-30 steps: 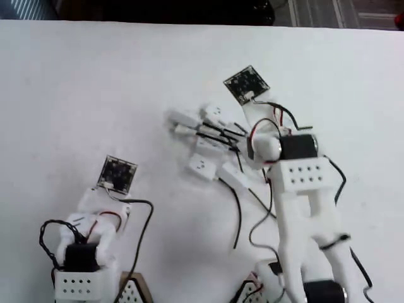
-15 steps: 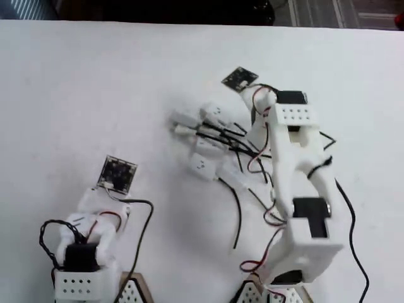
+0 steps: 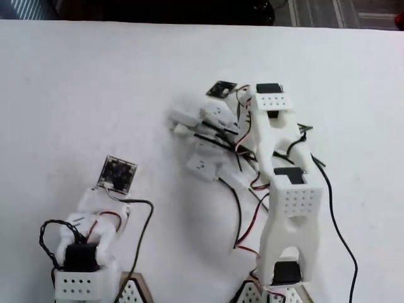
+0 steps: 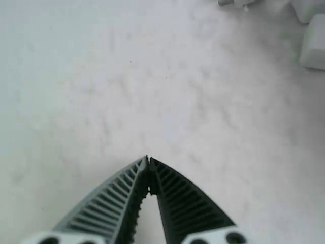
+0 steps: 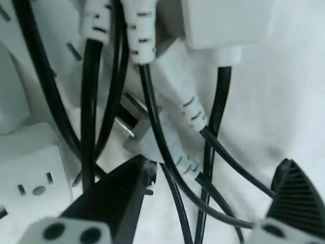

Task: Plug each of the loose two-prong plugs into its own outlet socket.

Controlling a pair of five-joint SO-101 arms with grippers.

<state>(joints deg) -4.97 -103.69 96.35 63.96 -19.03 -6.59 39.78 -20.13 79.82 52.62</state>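
a white surface (image 3: 95,76) is carrying everything here. the right arm (image 3: 281,189) is stretching across it from the near edge to a heap (image 3: 205,142) of white sockets, white plugs and black cables (image 3: 237,208), which is lying about the middle of the surface. the left arm (image 3: 85,240) is sitting folded at the near left corner, well apart from the heap.

in the high view a flat socket (image 3: 201,165), a white square block, is lying at the heap's near side. more white blocks are lying at its far side, just beside the right arm's wrist. the thin cables are trailing out of the heap toward that arm's base.

in the right wrist view a slotted socket (image 5: 31,185) is showing its face, with two slanted slots and a round hole. near it a loose plug (image 5: 152,142) is lying on its side. it has a white body and two flat grey metal prongs sticking out bare. a ribbed white sleeve is sitting where its cable begins. other cables are crossing over and beside it.

the right claw (image 5: 216,168) is hanging spread wide over these cables. one black finger is just beside the plug's body, and the claw is gripping nothing. the left claw (image 4: 148,163) is pointing at bare surface with its ribbed fingers pressed together, tips touching.
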